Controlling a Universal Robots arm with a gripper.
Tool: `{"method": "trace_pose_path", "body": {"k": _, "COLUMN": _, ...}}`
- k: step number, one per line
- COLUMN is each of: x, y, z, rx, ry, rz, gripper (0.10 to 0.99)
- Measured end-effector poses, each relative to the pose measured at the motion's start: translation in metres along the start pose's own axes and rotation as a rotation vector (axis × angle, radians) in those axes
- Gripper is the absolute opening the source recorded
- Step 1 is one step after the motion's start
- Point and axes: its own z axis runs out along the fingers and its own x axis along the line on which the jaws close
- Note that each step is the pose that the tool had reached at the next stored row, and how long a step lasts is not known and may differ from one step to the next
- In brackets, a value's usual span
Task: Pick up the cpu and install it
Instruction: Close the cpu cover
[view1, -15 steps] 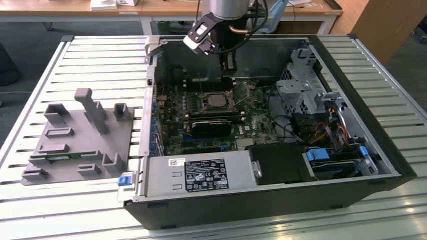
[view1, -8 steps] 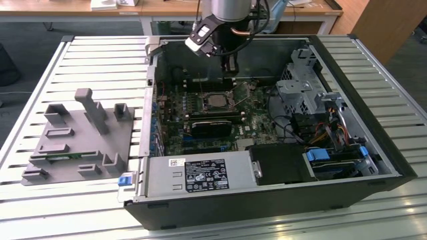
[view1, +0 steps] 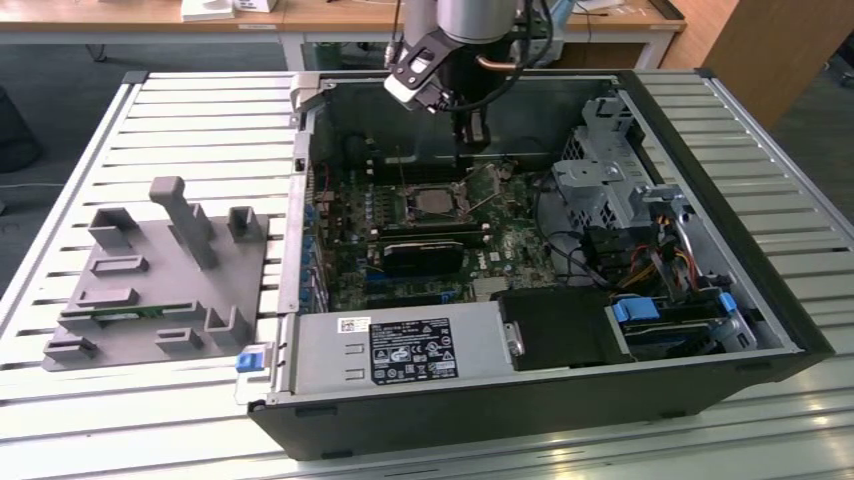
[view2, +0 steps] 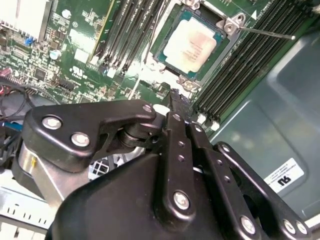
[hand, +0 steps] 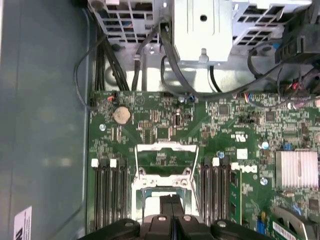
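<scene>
The cpu (view1: 430, 203) lies flat in its socket on the green motherboard (view1: 350, 275) inside the open computer case. Its silver top (view2: 195, 45) shows in the second wrist view, with the socket's metal frame around it and the thin lever (view2: 265, 33) raised beside it. My gripper (view1: 470, 138) hangs above the board just behind the socket, near the case's back wall. The black fingers (hand: 167, 206) are pressed together with nothing between them. The opened load plate (hand: 165, 159) stands beyond the fingertips, and the fingers hide most of the cpu in the first wrist view.
A grey parts fixture (view1: 147, 270) sits on the slatted table at the exterior view's left. Inside the case are a power supply (view1: 400, 350), a metal drive cage (view1: 601, 180), cables (view1: 627, 260), a black block (view1: 427, 255), memory slots (view2: 235, 70) and a silver heatsink (hand: 296, 167).
</scene>
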Motion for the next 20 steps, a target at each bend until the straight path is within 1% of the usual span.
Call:
{"method": "trace_pose_path", "body": {"k": 3, "x": 0.0000, "y": 0.0004, "z": -0.0045, "rx": 0.001, "ry": 0.0003, "rz": 0.000, "gripper": 0.106}}
{"method": "trace_pose_path", "body": {"k": 5, "x": 0.0000, "y": 0.0016, "z": -0.0046, "rx": 0.001, "ry": 0.0006, "rz": 0.000, "gripper": 0.106}}
{"method": "trace_pose_path", "body": {"k": 12, "x": 0.0001, "y": 0.0181, "z": -0.0038, "rx": 0.002, "ry": 0.0004, "rz": 0.000, "gripper": 0.106}}
{"method": "trace_pose_path", "body": {"k": 16, "x": 0.0002, "y": 0.0250, "z": -0.0035, "rx": 0.002, "ry": 0.0003, "rz": 0.000, "gripper": 0.106}}
{"method": "trace_pose_path", "body": {"k": 20, "x": 0.0003, "y": 0.0301, "z": -0.0032, "rx": 0.003, "ry": 0.0003, "rz": 0.000, "gripper": 0.106}}
